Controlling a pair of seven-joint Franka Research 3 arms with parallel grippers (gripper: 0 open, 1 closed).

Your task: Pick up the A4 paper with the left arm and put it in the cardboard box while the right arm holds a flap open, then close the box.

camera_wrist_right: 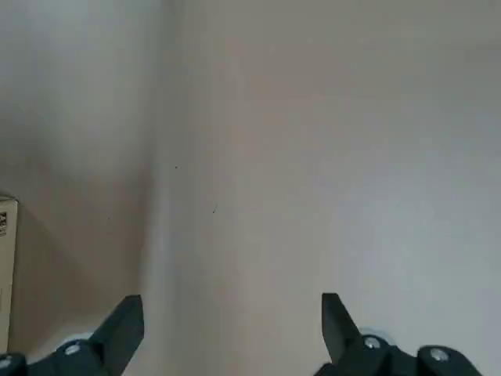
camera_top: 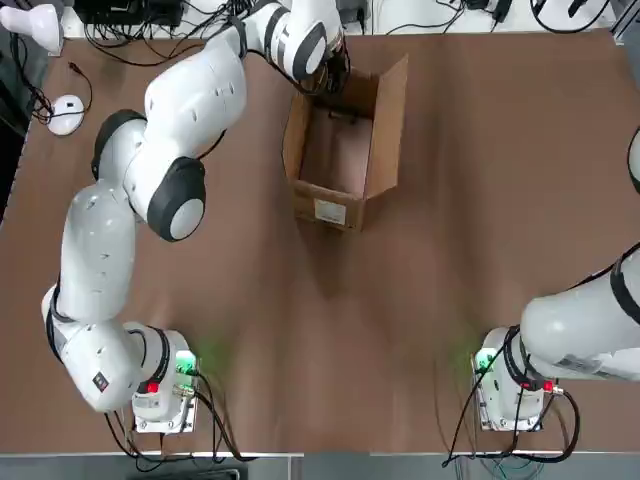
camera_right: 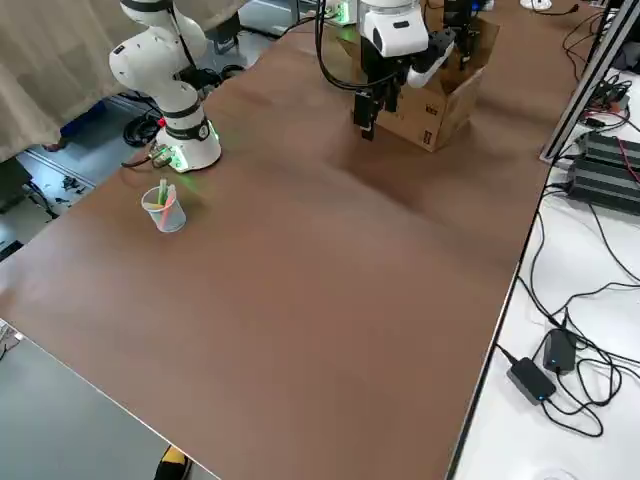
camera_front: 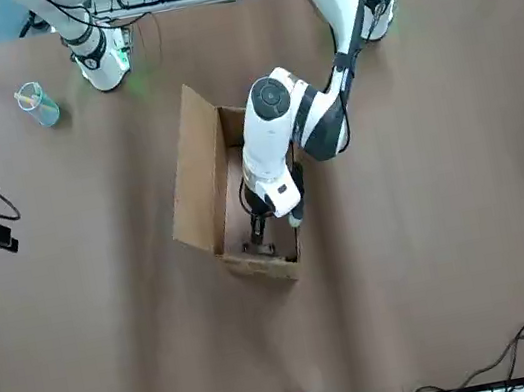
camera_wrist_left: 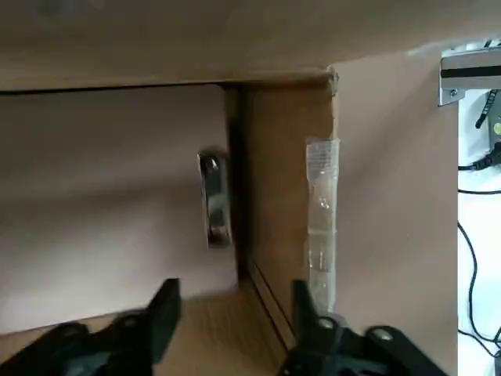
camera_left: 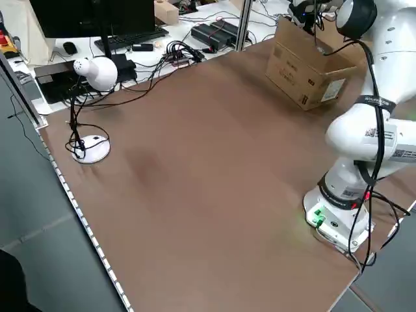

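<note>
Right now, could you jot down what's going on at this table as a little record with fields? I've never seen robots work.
Box: brown corrugated cardboard box, flaps up, open on the brown table
Paper: pale pinkish-beige A4 sheet with small metal clip, lying inside the box
Left gripper: open, reaching into the far end of the box, holding nothing
Right gripper: open, empty, above bare table beside the box
Extras: clear plastic cup; white desk lamp
Box closed: not yet

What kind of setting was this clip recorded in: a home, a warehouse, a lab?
Most likely a robotics lab. Two white robot arms are bolted to a brown table, a side bench holds a monitor, keyboard and loose cables, and aluminium frame posts edge the workspace.
</note>
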